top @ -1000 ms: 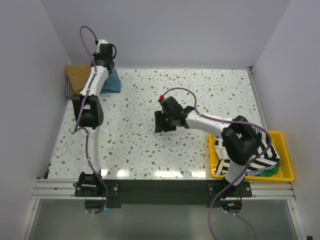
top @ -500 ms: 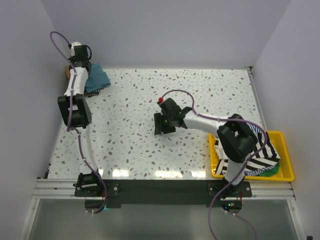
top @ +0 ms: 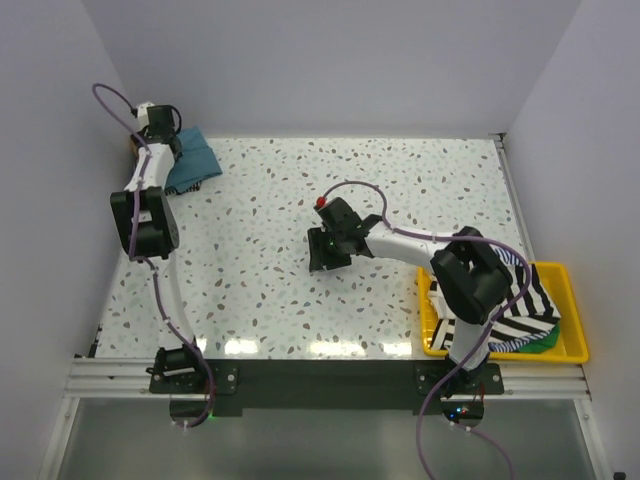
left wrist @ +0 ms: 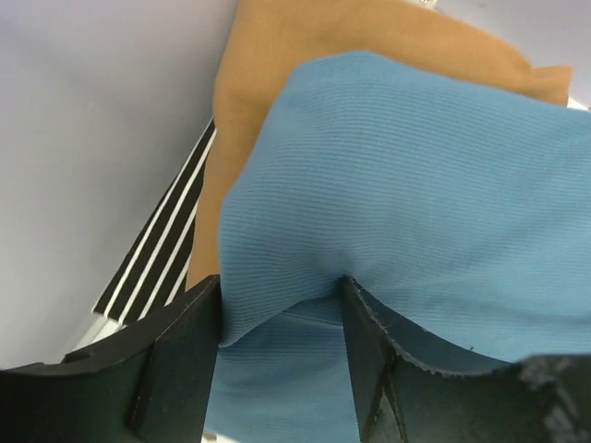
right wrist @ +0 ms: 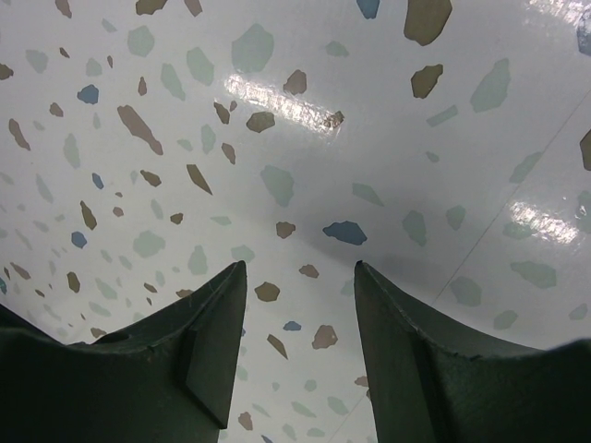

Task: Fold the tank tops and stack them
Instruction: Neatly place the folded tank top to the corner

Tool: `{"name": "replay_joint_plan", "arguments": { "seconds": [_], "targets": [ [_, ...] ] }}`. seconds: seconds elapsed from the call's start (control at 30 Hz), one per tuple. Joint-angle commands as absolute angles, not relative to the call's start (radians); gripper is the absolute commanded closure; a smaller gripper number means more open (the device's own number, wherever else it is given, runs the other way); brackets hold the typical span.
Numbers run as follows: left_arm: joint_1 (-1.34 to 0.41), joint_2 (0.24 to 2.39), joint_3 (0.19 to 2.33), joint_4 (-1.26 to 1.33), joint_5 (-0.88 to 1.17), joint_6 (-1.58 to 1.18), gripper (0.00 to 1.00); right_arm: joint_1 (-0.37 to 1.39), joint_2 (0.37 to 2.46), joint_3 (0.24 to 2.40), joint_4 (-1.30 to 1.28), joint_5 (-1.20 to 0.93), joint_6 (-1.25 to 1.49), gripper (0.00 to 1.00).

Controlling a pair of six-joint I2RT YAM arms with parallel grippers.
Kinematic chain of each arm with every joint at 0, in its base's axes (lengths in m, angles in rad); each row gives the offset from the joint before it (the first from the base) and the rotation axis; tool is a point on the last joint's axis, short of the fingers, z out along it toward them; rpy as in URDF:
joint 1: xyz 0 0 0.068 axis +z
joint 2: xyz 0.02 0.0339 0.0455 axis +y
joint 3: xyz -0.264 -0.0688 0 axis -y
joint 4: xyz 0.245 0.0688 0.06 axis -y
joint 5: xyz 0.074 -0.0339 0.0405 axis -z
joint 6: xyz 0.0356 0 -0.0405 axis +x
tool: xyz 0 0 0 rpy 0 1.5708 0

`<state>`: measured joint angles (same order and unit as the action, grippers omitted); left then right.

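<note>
Teal tank top (top: 197, 158) sits up in the far-left corner of the speckled table (top: 420, 180), and the left gripper (top: 172, 148) has it: in the left wrist view its two fingers (left wrist: 175, 355) pinch a bunched fold of the ribbed blue cloth between them. The teal cloth lies over a tan-brown tank top (left wrist: 277, 65), and a black-and-white striped tank top (left wrist: 166, 245) peeks out below that on the wall side. That makes three layers in that corner. Over at the middle of the table, the right gripper (top: 322, 255) hangs low above bare surface, fingers (right wrist: 199, 351) spread apart with nothing between them. At the near-right edge, the yellow tray (top: 572, 300) holds heaped striped tank tops (top: 520, 310), with a bit of a green tank top (top: 548, 345) showing underneath at its near-right corner.
</note>
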<state>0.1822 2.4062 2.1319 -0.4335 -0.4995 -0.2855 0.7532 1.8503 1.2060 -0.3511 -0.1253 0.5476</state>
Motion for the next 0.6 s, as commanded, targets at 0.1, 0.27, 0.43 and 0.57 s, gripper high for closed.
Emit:
{"name": "replay_joint_plan", "arguments": {
  "seconds": [0.1,0.27,0.43,0.57],
  "targets": [
    [0.189,2.206,2.056,-0.339,-0.494,-0.376,0.35,0.753,1.804,1.216,-0.342,-0.103,0.520,0.45],
    [0.186,2.135,2.023,-0.317,-0.489,-0.387,0.27,0.755,1.798,1.224,-0.345,-0.086,0.517,0.45],
    [0.172,2.030,1.926,-0.302,-0.353,-0.431,0.24,0.753,1.767,1.220,-0.342,-0.042,0.520,0.44],
    [0.115,1.904,1.772,-0.272,-0.234,-0.506,0.24,0.753,1.732,1.224,-0.367,0.032,0.523,0.44]
  ]
}}
